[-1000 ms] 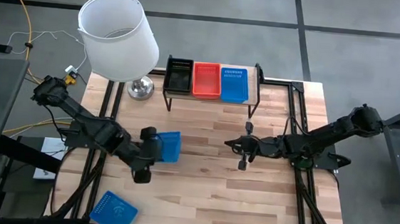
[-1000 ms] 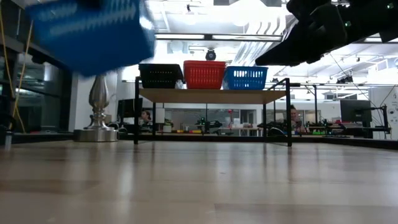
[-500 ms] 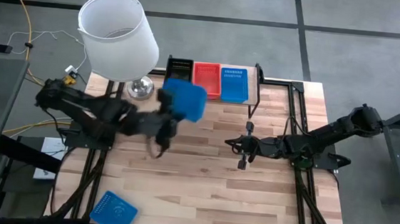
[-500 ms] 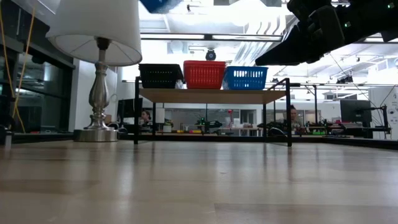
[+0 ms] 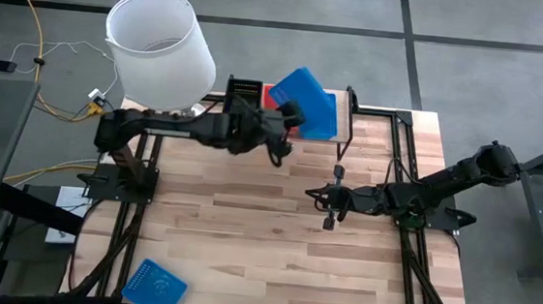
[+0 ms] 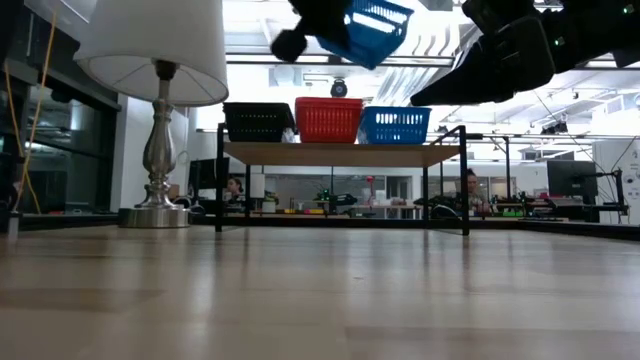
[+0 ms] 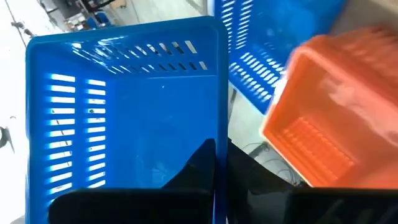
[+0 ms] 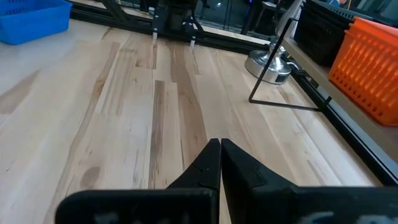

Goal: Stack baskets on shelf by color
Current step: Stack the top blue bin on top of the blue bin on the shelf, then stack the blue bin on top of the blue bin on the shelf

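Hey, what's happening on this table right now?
The left gripper is shut on a blue basket, holding it tilted in the air above the shelf, where a black basket, a red basket and another blue basket sit in a row. The right gripper waits shut over the tabletop. One more blue basket lies at the table's near edge.

Grey floor (image 5: 493,53) w/ dark seam lines fills the top and sides of the high view. Yellow cable (image 5: 31,26) runs down the upper left, thin white wires beside it. Lamp, white shade (image 5: 159,48), chrome base (image 6: 153,215), stands upper left on the wood tabletop (image 5: 274,240). Low view: bright ceiling lights (image 6: 420,20) top centre, ducts (image 6: 395,85) below them, desks w/ monitors (image 6: 565,180) at right, people seated (image 6: 470,188) far back, dark window frames at left.
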Motion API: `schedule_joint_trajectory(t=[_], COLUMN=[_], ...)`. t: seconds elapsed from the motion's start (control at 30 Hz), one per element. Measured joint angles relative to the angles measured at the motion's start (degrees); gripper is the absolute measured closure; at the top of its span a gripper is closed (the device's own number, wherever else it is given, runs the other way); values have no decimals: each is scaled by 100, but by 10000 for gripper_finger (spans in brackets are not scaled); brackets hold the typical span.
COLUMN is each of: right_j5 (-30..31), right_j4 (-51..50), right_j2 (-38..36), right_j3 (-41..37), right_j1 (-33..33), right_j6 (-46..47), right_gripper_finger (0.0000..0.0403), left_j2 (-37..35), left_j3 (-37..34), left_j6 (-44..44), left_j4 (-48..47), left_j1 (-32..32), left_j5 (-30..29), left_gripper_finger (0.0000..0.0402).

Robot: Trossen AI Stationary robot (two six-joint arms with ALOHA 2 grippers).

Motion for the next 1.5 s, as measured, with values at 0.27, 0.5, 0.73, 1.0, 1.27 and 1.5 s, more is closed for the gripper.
schedule_joint_trajectory(t=[0.27,0.5,0.73,1.0,1.27,1.5], right_j5=[-7,6,8,176,159,161], right_j4=[-2,-4,-4,-4,-2,-4], right_j2=[-2,-2,-2,-2,-2,-2], right_j3=[0,0,0,0,0,-1], right_j1=[0,-7,-7,-9,-9,-9], right_j6=[-6,-136,-153,-155,-155,-155], right_gripper_finger=[403,403,403,403,403,403], left_j2=[454,679,708,708,708,708], left_j3=[92,92,92,92,92,92], left_j6=[326,859,819,1045,1420,1314], left_j4=[28,209,210,203,148,120], left_j1=[441,680,706,484,437,437], left_j5=[637,844,819,1024,1141,1145], left_gripper_finger=[401,401,401,384,331,279])
